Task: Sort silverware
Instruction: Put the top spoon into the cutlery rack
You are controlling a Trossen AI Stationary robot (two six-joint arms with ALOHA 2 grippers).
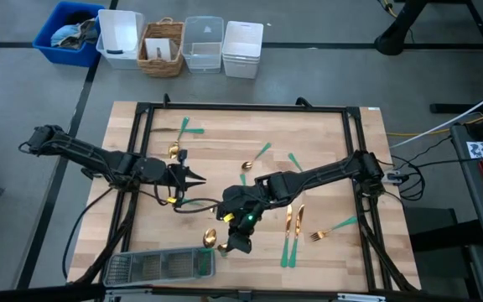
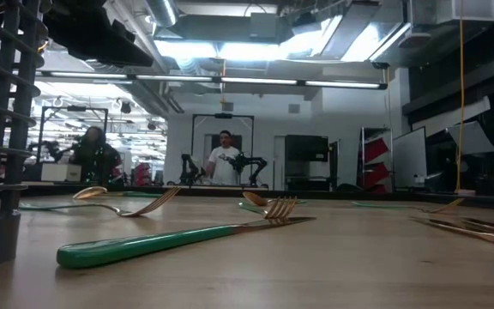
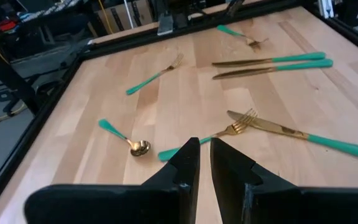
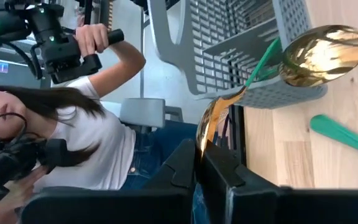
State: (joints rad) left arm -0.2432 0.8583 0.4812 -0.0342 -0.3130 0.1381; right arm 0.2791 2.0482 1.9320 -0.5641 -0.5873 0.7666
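Reaching toward the mesh tray [image 1: 159, 267], right tool [image 4: 201, 163] pinching a gold spoon [image 4: 211, 124], left tool [image 3: 204, 163] nearly closed, empty.

Forks [image 3: 235, 129], knives [image 3: 272, 60] and spoons [image 3: 124, 138]: shiny gold heads, teal-green handles. Spoon [image 4: 213, 121] at the right gripper's [image 4: 199, 163] black fingertips: gold bowl, green handle. Tray [image 1: 159, 267] just beyond that gripper: grey mesh grid. Table [image 1: 225, 126]: pale wood in lengthwise strips, black frame. Left gripper [image 3: 204, 163]: black. Person [image 4: 92, 140] beyond the tray: white shirt, blue jeans.
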